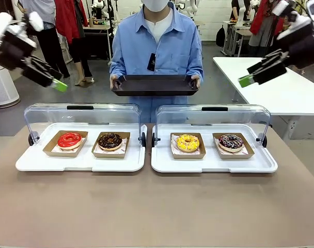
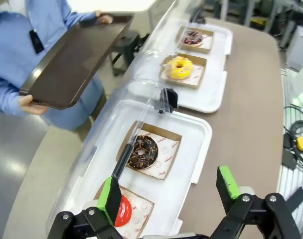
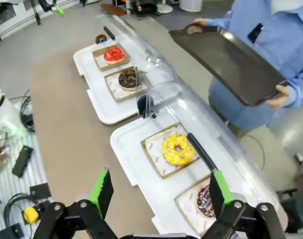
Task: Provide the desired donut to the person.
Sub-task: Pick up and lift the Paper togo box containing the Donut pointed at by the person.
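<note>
Four donuts lie on card trays in two white display cases with their clear lids swung back: a red-glazed donut (image 1: 69, 139) and a chocolate donut (image 1: 110, 140) in the left case, a yellow donut (image 1: 188, 142) and a dark sprinkled donut (image 1: 231, 141) in the right one. The person (image 1: 157, 46) in a light blue shirt stands at the far side holding a dark tray (image 1: 155, 84) with both hands. My left gripper (image 1: 55, 78) hovers open high at the left, and my right gripper (image 1: 257, 72) hovers open high at the right. Both are well above the cases and hold nothing.
The white cases (image 1: 22, 164) (image 1: 162, 165) sit side by side on the brown table (image 1: 157, 212), with bare tabletop in front of them. A white table (image 1: 286, 88) stands at the right rear. Clothed mannequins stand in the background.
</note>
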`<act>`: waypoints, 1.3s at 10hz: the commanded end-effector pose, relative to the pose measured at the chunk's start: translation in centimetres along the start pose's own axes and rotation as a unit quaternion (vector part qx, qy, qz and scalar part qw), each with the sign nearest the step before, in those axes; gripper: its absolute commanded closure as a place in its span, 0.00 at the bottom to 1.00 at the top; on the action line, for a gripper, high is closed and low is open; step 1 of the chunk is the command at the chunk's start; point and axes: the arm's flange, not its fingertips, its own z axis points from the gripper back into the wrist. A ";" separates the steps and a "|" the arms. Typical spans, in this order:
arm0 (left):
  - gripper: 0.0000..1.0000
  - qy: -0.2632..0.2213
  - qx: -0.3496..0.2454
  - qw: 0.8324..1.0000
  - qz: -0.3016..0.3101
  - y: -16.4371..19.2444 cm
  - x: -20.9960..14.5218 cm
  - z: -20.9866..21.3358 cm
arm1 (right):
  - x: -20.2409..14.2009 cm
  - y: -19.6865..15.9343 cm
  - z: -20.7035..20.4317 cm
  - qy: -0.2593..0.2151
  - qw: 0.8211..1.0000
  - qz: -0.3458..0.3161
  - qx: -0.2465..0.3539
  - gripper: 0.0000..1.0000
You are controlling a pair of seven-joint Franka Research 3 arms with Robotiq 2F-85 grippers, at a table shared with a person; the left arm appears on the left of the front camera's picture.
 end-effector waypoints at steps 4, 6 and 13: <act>0.00 -0.022 -0.027 0.999 -0.033 2.0 -5.6 6.3 | -9.2 -5.3 3.7 -0.083 0.993 -0.016 0.079 0.00; 0.00 -0.037 -0.022 0.999 -0.024 2.1 -7.7 8.1 | -11.3 -6.0 5.9 -0.107 0.991 -0.012 0.077 0.00; 0.00 -0.032 -0.012 0.999 -0.039 0.6 -10.5 11.3 | -12.6 -5.6 11.1 -0.080 0.994 -0.014 0.067 0.00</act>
